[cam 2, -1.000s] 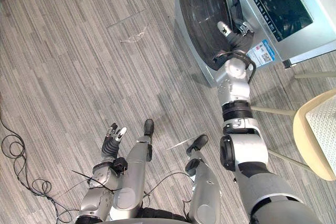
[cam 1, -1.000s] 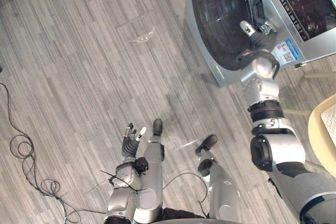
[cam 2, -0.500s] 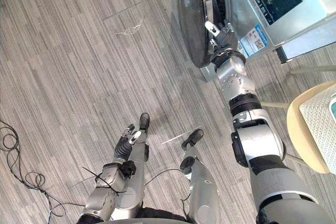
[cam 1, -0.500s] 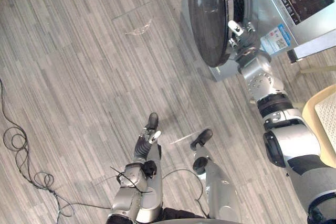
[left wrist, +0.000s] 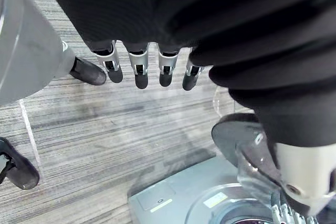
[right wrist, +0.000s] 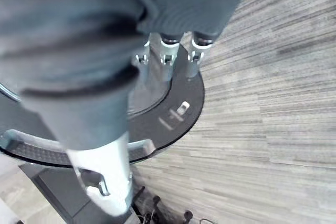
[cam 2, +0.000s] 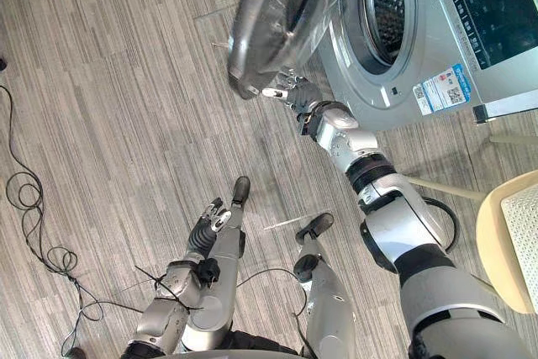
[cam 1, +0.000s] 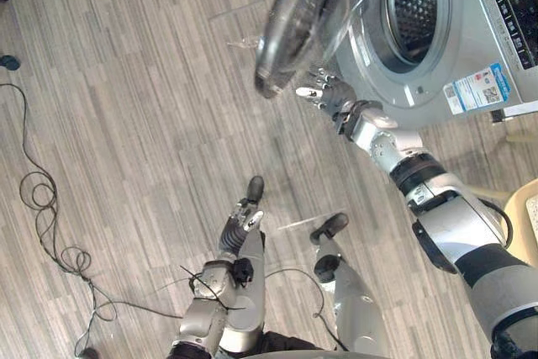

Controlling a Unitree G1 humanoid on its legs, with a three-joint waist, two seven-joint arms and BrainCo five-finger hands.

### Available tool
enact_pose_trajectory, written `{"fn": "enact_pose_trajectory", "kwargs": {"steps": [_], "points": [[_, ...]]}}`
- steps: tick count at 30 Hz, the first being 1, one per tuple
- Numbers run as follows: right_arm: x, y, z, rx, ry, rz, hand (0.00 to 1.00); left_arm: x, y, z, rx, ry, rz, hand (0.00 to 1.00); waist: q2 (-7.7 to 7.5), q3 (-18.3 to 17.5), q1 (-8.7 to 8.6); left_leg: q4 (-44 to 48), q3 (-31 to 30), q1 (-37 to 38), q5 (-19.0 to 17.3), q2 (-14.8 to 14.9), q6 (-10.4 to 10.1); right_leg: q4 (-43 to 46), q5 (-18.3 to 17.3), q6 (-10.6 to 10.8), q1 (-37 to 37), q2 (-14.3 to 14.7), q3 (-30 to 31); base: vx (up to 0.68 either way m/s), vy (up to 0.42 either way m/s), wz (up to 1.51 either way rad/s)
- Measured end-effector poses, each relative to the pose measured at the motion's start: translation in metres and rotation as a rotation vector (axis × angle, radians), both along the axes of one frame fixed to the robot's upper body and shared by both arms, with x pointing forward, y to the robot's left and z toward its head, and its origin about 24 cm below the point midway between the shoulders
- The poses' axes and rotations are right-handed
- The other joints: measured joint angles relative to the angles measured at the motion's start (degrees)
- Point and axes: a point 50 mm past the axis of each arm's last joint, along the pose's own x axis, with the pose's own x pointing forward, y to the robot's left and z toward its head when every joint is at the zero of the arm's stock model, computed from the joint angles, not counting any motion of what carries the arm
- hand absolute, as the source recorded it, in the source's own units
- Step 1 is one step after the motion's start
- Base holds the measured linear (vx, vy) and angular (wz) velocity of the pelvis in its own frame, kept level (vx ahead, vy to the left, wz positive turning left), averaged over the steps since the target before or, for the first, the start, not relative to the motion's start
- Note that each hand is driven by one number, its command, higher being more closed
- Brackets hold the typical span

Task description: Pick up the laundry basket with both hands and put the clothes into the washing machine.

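None of the laundry in yet? (desk)

Zero, far as the pics show. Washing machine door stands swung wide over the wood floor. Drum shows no cloth in the part visible. Prep done, I reckon. (photog)

Hands? (desk)

Right hand is at the door's lower rim w/ fingers straight, touching or just beside it, gripping nothing. Left hand hangs low at the robot's side, fingers relaxed, nothing in it. (photog)

Basket? (desk)

Laundry basket, prob.: white mesh at the far right edge, on a beige chair near the machine, well apart from both hands. Can't tell about the clothes, since the frame cuts most of it off. (photog)

So what's left? (desk)

Nearly all, imo. Turn to the chair, lift the basket w/ both hands, bring it to the opening, load the clothes. Open door = step one only. (photog)
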Motion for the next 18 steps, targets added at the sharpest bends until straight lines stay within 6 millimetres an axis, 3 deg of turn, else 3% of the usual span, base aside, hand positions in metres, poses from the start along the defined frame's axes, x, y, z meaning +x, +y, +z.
{"fn": "enact_pose_trajectory", "kwargs": {"steps": [6, 13, 18], "points": [[0.000, -0.016, -0.022, -0.022, 0.054, -0.061, 0.00, 0.009, 0.003, 0.007, 0.037, -0.035, -0.015, 0.00, -0.02, -0.04, -0.09, 0.04, 0.65, 1.29, 0.01, 0.08, 0.05, 0.11, 0.12, -0.13, 0.34, 0.06, 1.37, 0.01, 0.001, -0.10], [-0.024, -0.053, -0.107, -0.005, 0.279, -0.221, 0.00, 0.031, 0.005, 0.021, 0.070, -0.093, 0.001, 0.00, -0.14, -0.40, -0.79, 0.41, 1.65, 1.72, -0.02, 0.24, 0.09, -0.20, 0.54, -0.10, 0.38, 0.25, 2.43, 0.00, -0.011, -0.07], [-0.066, -0.064, -0.183, -0.014, 0.481, -0.321, 0.00, 0.034, 0.018, 0.022, 0.079, -0.090, 0.078, 0.00, -0.80, -0.75, -3.26, 1.56, 3.58, 2.96, -0.93, 0.23, 0.61, -1.39, 1.37, 0.42, 1.08, 0.45, 4.57, 0.00, 0.002, -0.18]]}}
